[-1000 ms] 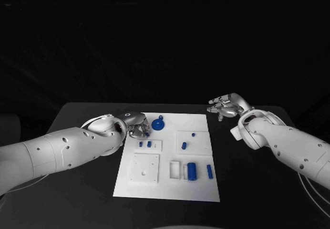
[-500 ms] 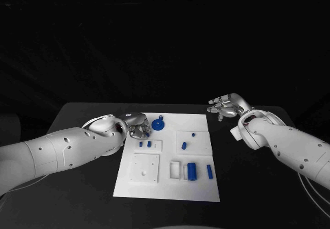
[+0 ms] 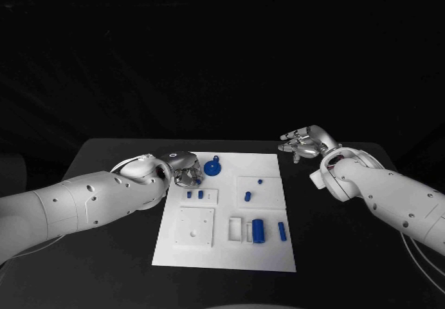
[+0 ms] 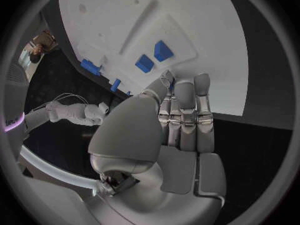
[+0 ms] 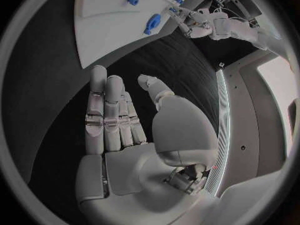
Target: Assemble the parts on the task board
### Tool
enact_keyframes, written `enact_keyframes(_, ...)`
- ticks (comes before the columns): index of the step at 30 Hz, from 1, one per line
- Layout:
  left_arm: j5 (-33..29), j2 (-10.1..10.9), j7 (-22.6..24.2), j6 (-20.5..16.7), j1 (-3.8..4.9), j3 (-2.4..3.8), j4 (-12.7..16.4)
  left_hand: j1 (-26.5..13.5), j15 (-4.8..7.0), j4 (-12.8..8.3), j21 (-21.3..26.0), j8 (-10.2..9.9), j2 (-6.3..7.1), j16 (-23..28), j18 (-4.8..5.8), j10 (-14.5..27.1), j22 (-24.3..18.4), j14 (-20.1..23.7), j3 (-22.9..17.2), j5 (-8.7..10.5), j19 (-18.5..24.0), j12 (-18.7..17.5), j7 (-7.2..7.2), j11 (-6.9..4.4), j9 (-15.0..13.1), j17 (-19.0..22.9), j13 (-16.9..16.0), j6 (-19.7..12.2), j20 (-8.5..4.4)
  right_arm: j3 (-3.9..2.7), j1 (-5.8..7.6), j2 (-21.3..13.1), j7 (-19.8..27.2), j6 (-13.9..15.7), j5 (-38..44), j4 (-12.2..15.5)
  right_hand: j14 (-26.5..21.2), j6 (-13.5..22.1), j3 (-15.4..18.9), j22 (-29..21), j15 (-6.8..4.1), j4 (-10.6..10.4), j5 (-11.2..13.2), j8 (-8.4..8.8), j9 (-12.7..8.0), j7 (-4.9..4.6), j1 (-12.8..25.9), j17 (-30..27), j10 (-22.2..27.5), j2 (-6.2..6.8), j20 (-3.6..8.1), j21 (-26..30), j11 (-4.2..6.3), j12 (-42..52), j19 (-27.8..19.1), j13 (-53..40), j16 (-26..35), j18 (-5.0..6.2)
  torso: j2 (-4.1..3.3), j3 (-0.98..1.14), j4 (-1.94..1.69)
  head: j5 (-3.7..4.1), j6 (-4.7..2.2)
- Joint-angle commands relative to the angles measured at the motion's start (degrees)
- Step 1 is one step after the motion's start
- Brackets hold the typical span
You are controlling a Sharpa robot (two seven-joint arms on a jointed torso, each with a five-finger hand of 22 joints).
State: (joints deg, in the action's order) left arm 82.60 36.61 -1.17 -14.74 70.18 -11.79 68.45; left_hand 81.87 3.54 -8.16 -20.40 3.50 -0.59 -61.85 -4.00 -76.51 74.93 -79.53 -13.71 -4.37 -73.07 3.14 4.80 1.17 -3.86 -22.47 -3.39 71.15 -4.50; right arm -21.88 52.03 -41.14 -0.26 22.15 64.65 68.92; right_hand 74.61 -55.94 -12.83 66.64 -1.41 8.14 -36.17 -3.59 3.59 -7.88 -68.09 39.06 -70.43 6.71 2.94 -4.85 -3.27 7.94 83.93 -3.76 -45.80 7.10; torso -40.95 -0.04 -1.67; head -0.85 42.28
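Black desk (image 3: 111, 257) carries the white task board (image 3: 227, 254) at its centre, with dark surroundings beyond.

Change over the last second: almost none. Both arms, the board and every blue piece sit where they did in the two prior head views; the left hand has shifted only a trace at the board's far-left corner.

Left hand (image 3: 186, 168): poised over that corner, just beside the round blue part (image 3: 214, 169) and above the two small blue pegs (image 3: 195, 194). Its wrist view shows the fingers (image 4: 185, 116) straight and side by side, with a small blue piece between them and the thumb; it holds this piece.

Right hand (image 3: 303, 143): off the board, above the desk beyond its far-right corner. Fingers (image 5: 106, 112) extended, palm bare, nothing held.

Remaining parts: two small pieces (image 3: 249, 196) mid-board and the blue cylinder (image 3: 258, 230) with a slim bar (image 3: 281, 231) near the right side.

Assessment: assembly appears paused just before a release. The left hand seems best placed to take a peg or the round part next; it already grasps a small blue piece.
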Motion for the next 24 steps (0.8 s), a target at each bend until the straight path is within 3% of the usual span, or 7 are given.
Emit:
enact_keyframes(1,0.5,0.0,-0.5,2.7,-0.52,-0.45,0.0,0.2,-0.22,-0.2,-0.4,0.0,-0.29,0.4,-0.87,0.4,1.1,0.1,-0.1,0.08,0.5,0.2,0.31,0.33,0.2,0.0,0.0,-1.3,0.11,-0.03,-0.03,0.0,0.6,-0.3,0.0,0.1,-0.4,0.1,-0.3,-0.1,0.12,0.1,-0.3,-0.01,0.1,-0.33,0.5,-0.1,0.0,0.15,-0.38,0.2,-0.49,-0.2,0.9,0.1,-0.3,0.64,0.02,-0.02,-0.04,0.01,-0.08)
enact_keyframes(4,0.4,0.1,-0.5,2.1,-0.51,-0.46,0.1,0.4,-0.27,-0.5,-0.4,0.0,0.03,0.4,-0.92,0.4,1.2,0.1,-0.1,0.08,0.5,0.2,0.47,0.4,0.2,0.0,0.0,-2.3,0.16,-0.03,-0.03,0.0,0.6,-0.3,0.0,0.1,-0.4,0.2,-0.3,-0.1,0.12,0.1,-0.3,0.01,0.1,-0.33,0.5,-0.1,0.0,0.19,-0.39,0.2,-0.5,-0.2,0.9,0.1,-0.3,0.63,0.03,-0.03,-0.04,0.04,-0.08)
enact_keyframes(10,0.5,0.5,-0.5,0.8,-0.52,-0.46,0.2,0.4,-0.25,-1.0,-0.6,0.0,0.91,0.6,-0.93,0.5,1.2,0.4,-0.6,0.22,0.7,0.2,-0.07,0.27,0.3,0.1,0.0,-7.6,0.21,-0.03,-0.03,-0.1,0.6,-0.3,0.0,0.1,-0.6,0.5,-0.2,-0.2,0.33,0.2,-0.2,0.02,0.1,-0.48,0.5,-0.2,1.2,0.36,-0.49,0.3,-0.9,-0.8,0.8,0.1,-0.3,0.66,0.0,-0.05,-0.07,0.08,-0.07)
enact_keyframes(20,0.7,0.9,-0.3,-1.8,-0.53,-0.43,0.3,0.2,-0.31,-1.1,-0.5,0.0,2.53,1.0,-0.88,0.8,1.1,0.6,-1.0,0.8,0.8,0.2,-1.37,0.37,0.3,0.3,0.0,-12.5,0.26,-0.03,-0.09,-0.1,0.7,-0.9,0.0,0.2,-0.7,1.3,0.1,-0.5,0.99,0.5,-0.1,0.03,0.0,-0.91,0.1,-0.3,4.4,0.5,-1.17,0.3,-1.98,-2.0,0.9,0.3,-0.4,1.51,0.03,-0.05,-0.05,0.1,-0.13)
enact_keyframes(24,0.7,1.1,-0.3,-2.5,-0.53,-0.42,0.3,0.2,-0.45,-0.9,-0.4,0.0,2.9,1.1,-0.92,1.4,1.1,0.6,-1.4,0.81,0.8,0.2,-1.41,0.61,0.3,0.3,0.0,-13.1,0.32,-0.03,-0.12,-0.1,0.6,-1.4,0.0,0.3,-0.6,1.3,0.2,-0.6,1.06,0.8,0.1,0.04,0.0,-0.95,-0.1,-0.3,4.8,0.49,-1.25,0.3,-2.08,-2.0,1.0,0.3,-0.5,1.65,0.02,-0.07,-0.06,0.11,-0.15)
